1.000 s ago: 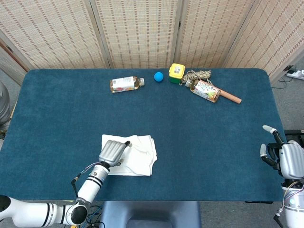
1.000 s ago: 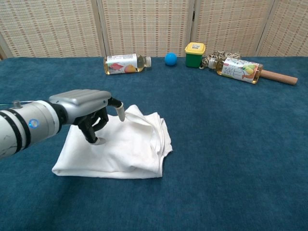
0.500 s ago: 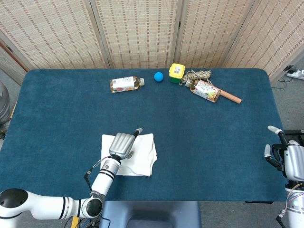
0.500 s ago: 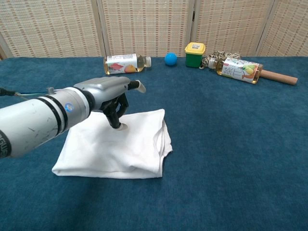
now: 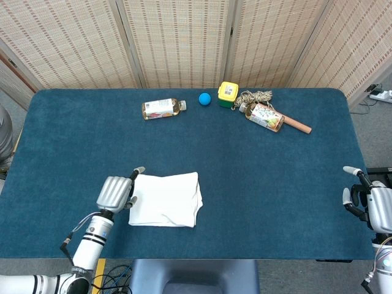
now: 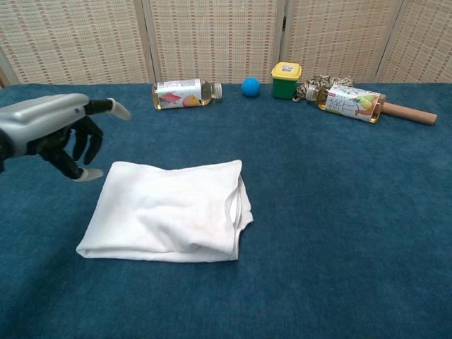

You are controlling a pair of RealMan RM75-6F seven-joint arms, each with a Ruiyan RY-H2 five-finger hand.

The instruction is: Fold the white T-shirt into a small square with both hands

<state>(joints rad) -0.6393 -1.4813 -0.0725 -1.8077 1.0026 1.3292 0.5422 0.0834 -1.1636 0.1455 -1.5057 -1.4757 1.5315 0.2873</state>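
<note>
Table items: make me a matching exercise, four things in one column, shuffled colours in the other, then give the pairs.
Things:
1. T-shirt
2. ball
3. box lid
4. table cover

Colours:
A. yellow
B. dark teal
C. white
D. bright blue

Pairs: 1-C, 2-D, 3-A, 4-B

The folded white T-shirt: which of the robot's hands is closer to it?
Left. The left hand hovers just beside the folded white T-shirt, at its left edge; the right hand sits far off at the table's right edge.
</note>
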